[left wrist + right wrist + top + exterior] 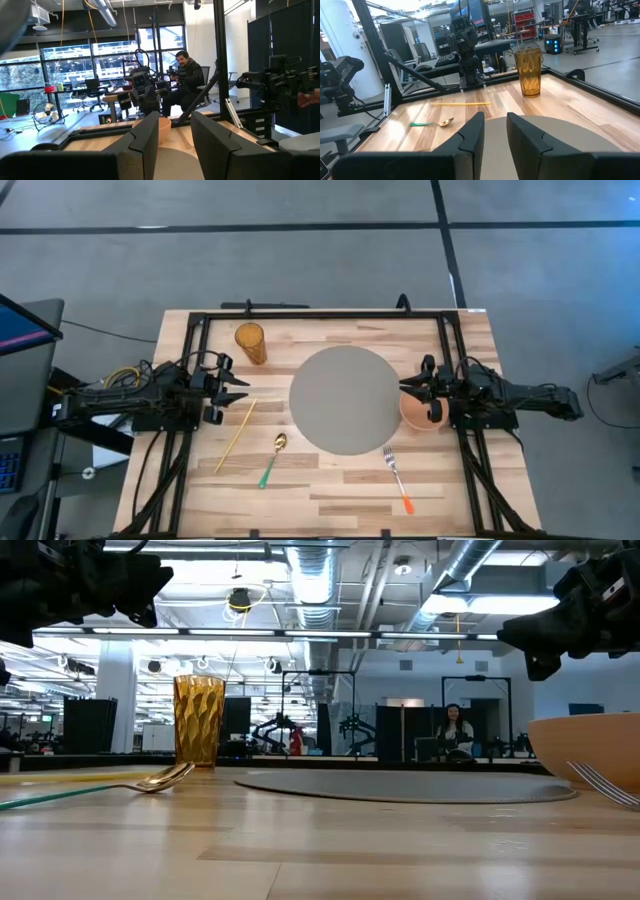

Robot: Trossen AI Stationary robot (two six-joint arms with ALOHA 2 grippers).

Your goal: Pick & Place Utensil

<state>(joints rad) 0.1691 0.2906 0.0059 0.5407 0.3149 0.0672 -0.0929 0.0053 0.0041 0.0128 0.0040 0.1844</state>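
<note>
Utensils lie along table's (330,490) near edge, none held. Yellow chopsticks (236,435) nearest left edge, long axis diagonal. Spoon (273,459): green handle toward near edge, gold bowl toward grey placemat (345,398). Fork (397,477): orange handle toward near edge, tines toward orange bowl (415,413). Amber tumbler (250,343) upright by far edge. Left gripper (240,388) and right gripper (405,387) hover, fingers parted, empty. Light wood planks; open workshop, seated person behind.

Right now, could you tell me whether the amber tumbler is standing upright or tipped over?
Upright: the amber tumbler stands on its base on the wooden table, mouth up.
</note>
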